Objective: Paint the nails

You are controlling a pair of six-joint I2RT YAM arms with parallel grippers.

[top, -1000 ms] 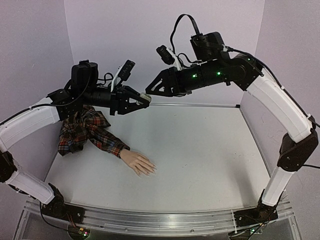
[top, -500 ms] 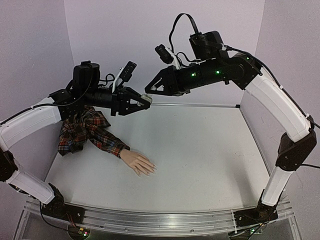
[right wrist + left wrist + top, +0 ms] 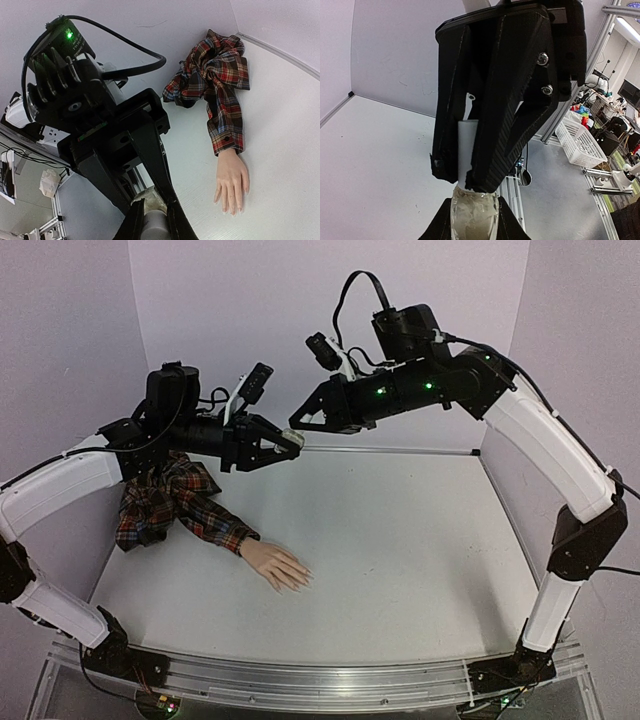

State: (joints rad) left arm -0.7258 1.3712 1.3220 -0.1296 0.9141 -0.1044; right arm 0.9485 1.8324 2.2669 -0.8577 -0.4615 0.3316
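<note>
L gripper (image 3: 288, 440) clamps small white bottle (image 3: 472, 220) in mid-air. R gripper (image 3: 297, 426) meets it tip-to-tip, pinched tight on the white cap (image 3: 467, 145). Down on table (image 3: 420, 540), the nails (image 3: 302, 581) lie on mannequin hand (image 3: 278, 566), plaid sleeve (image 3: 200, 510) behind, well apart from both grippers.

Readable text: we find none.
Black motor housing (image 3: 59, 60): small white print, too blurred for us to read.
</note>
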